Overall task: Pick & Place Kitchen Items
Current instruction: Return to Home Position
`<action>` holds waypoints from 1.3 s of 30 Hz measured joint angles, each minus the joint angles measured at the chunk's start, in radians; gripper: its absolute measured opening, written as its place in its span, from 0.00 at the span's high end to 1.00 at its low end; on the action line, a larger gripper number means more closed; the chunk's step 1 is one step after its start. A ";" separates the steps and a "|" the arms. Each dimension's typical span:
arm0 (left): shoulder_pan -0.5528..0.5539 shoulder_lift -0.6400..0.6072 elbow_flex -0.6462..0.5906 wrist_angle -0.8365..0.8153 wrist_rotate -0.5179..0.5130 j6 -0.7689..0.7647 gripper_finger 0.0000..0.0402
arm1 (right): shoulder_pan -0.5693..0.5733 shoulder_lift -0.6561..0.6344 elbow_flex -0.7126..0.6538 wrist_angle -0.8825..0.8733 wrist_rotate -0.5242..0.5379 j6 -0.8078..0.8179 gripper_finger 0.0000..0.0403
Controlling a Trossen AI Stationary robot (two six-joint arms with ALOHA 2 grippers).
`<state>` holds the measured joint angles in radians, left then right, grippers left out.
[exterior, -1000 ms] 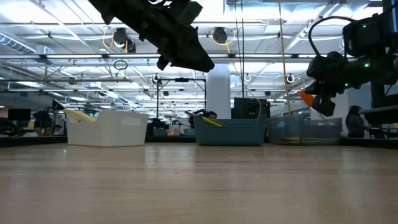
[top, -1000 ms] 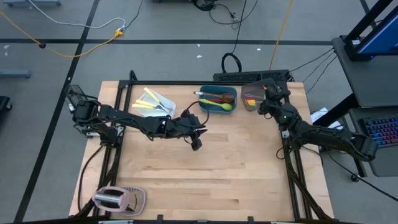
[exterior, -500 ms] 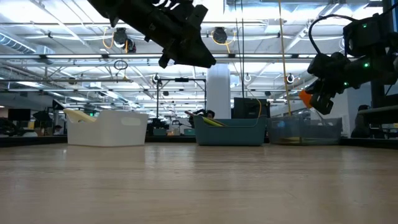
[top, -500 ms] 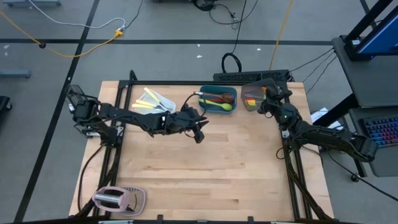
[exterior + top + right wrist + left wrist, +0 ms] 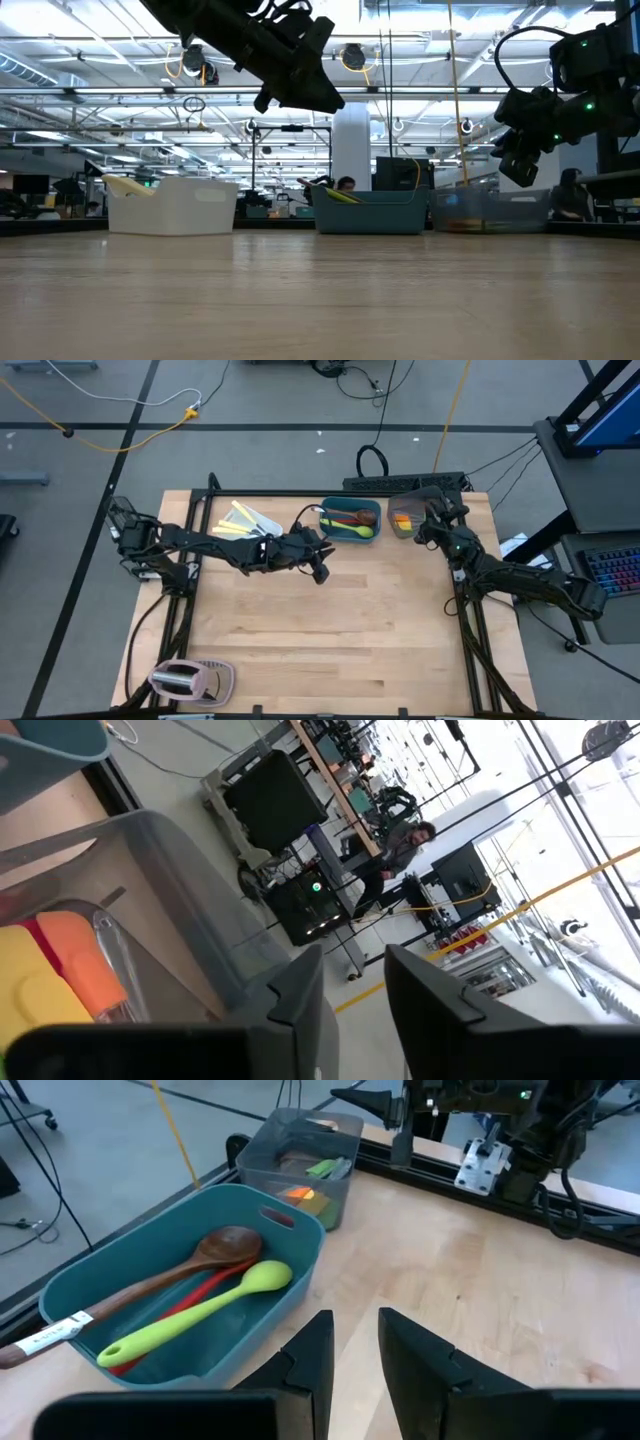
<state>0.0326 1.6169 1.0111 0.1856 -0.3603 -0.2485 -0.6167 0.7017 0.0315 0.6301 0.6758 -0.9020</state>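
Note:
My right gripper (image 5: 424, 523) stands open and empty over the smoky-grey tub (image 5: 402, 530) at the table's far right. An orange spatula (image 5: 78, 965) lies in that tub beside red and yellow ones. My left gripper (image 5: 355, 1348) hovers above the table just near of the teal tub (image 5: 300, 1285), its fingers a little apart with nothing between them. In the teal tub lie a wooden spoon (image 5: 185, 1270), a red spoon (image 5: 205, 1295) and a green spoon (image 5: 200, 1315). The white tub (image 5: 248, 525) at the far left holds yellow-handled knives.
A pinkish toaster (image 5: 190, 678) stands at the near left corner. The three tubs line the far edge; a black rail (image 5: 560, 1200) runs along the table's right side. The wooden tabletop (image 5: 330, 630) stretches between the arms and the near edge.
My right gripper has opened over the smoky-grey tub and let go of the orange spatula, which has dropped into the tub. My left gripper has moved toward the far edge, closer to the teal tub, staying above the table.

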 joint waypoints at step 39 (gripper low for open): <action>-0.029 0.000 0.000 -0.003 0.002 -0.042 0.78 | 0.001 0.000 -0.001 -0.039 0.000 0.338 0.64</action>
<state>0.0032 1.6169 1.0111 0.1823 -0.3584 -0.2909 -0.6159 0.7013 0.0307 0.5915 0.6754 -0.5644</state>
